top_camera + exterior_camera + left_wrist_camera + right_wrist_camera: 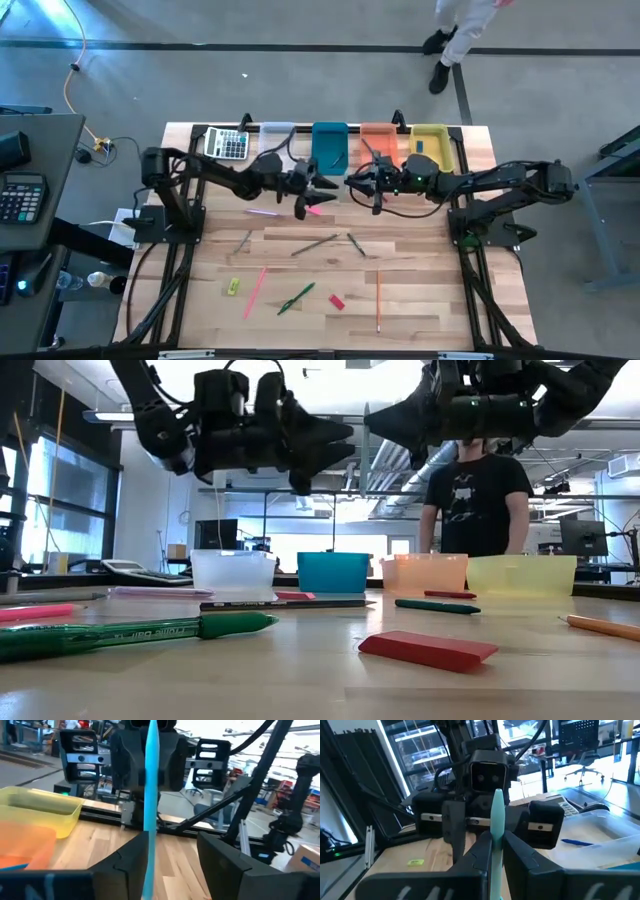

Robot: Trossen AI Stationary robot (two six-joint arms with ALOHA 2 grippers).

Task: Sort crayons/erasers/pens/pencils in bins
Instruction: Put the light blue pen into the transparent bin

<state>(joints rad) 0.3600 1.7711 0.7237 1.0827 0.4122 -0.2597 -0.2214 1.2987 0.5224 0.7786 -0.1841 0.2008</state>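
A thin light-blue stick [150,795] stands roughly upright between my two grippers, high above the table in front of the blue bin [330,146]. My right gripper [352,184] is shut on it. My left gripper [330,186] faces it with its fingers open, and the stick stands just ahead of those fingers' tips; I cannot tell whether it touches. The clear [278,140], orange [378,140] and yellow [432,143] bins stand in the same row at the far edge. My right gripper pinches the light-blue stick [495,837] between its two fingers. The stick stands across the fingers at their tips and juts out above and below them, its rounded end [497,795] free. It is lifted clear of the table. The stick is held partway along.
A grey calculator [228,143] sits left of the bins. On the table lie pink sticks [255,292], grey sticks [313,245], green pens [297,298], an orange pencil [379,300], a yellow eraser [232,287] and a red eraser [337,301]. A person [475,490] stands beyond the far edge.
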